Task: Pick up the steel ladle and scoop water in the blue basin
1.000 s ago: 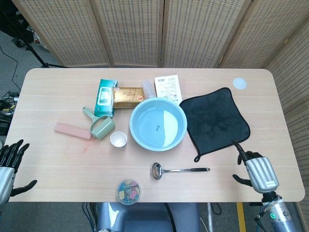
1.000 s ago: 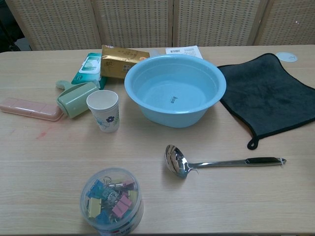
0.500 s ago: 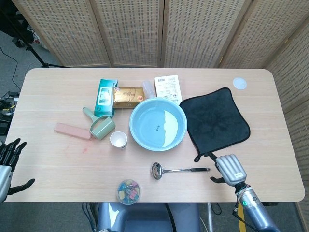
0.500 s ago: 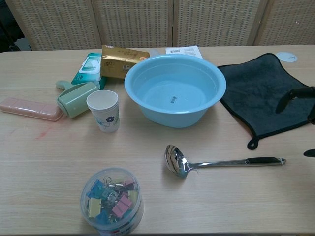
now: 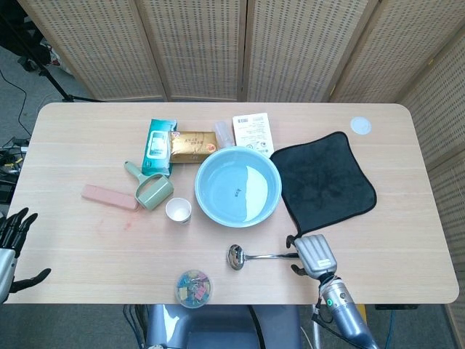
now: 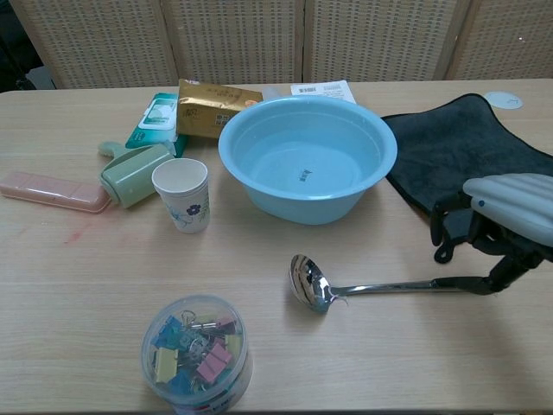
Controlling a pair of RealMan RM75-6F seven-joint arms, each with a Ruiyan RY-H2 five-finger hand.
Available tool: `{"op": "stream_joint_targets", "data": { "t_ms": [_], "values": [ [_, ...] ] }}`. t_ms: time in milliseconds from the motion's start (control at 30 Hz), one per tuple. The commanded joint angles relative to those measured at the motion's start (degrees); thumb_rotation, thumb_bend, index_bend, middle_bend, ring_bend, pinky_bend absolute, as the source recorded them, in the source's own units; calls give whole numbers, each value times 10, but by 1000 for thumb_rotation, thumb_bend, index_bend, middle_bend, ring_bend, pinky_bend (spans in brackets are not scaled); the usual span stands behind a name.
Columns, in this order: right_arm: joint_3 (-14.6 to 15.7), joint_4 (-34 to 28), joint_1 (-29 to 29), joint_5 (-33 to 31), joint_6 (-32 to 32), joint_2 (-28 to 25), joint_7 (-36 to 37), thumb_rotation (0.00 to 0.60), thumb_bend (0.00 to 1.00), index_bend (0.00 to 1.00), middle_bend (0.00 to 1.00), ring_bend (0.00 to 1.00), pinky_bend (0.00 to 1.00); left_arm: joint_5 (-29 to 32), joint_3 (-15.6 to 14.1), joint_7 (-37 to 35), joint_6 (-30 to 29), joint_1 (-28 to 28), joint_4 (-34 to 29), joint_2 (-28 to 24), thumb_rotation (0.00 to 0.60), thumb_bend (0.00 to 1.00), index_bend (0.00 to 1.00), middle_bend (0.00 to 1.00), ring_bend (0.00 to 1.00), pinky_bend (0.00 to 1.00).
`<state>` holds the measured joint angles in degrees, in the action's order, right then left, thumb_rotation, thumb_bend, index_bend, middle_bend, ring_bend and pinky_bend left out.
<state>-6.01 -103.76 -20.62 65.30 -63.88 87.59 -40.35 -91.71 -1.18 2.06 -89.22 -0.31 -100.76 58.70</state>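
nearest to the robot stands a clear tub of coloured clips, at the front edge of the table; it has no part in the task; the steel ladle lies flat just behind it and to the right, its bowl pointing left and its dark handle end pointing right, apart from the basin; the right hand is over that handle end, back upward and fingers curled downward around the tip of the handle; in the chest view a dark fingertip seems to touch the handle, but the ladle is flat on the wood, and it cannot be told if the fingers are really closed on it; the left hand is at the far left edge of the table, fingers spread and holding nothing.

behind the ladle stands the blue basin, with water in it; a paper cup stands just beside it to the left, and a black cloth lies to the right, its loop near the right hand.

the step in hand appears to be the grasping of the ladle, so the task is only at the beginning; the next move probably calls for a firm closing on the handle, then a lift with the bowl kept level, and a swing towards the basin without knocking the cup.
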Motion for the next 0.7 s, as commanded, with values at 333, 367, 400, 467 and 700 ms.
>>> {"op": "stream_joint_targets", "data": {
  "t_ms": [333,367,400,467,700],
  "values": [
    [13,20,-24,-43,-26,58,-64,600,330,426,951,876,1000,4,1,-3,1,0,0,-1,600,0,0,0,0,0],
    [13,23,-26,-47,-26,62,-68,600,337,426,951,876,1000,3,1,-2,1,0,1,-1,600,0,0,0,0,0],
    [13,25,-27,-50,-26,64,-70,600,337,426,951,876,1000,3,1,0,1,0,1,-1,600,0,0,0,0,0],
    [14,28,-30,-56,-27,67,-74,600,337,426,951,876,1000,2,1,2,0,0,1,-1,600,0,0,0,0,0],
    [22,40,-36,-64,-34,74,-84,600,337,425,951,876,1000,2,1,0,-1,0,2,-2,600,0,0,0,0,0]
  ]
}}
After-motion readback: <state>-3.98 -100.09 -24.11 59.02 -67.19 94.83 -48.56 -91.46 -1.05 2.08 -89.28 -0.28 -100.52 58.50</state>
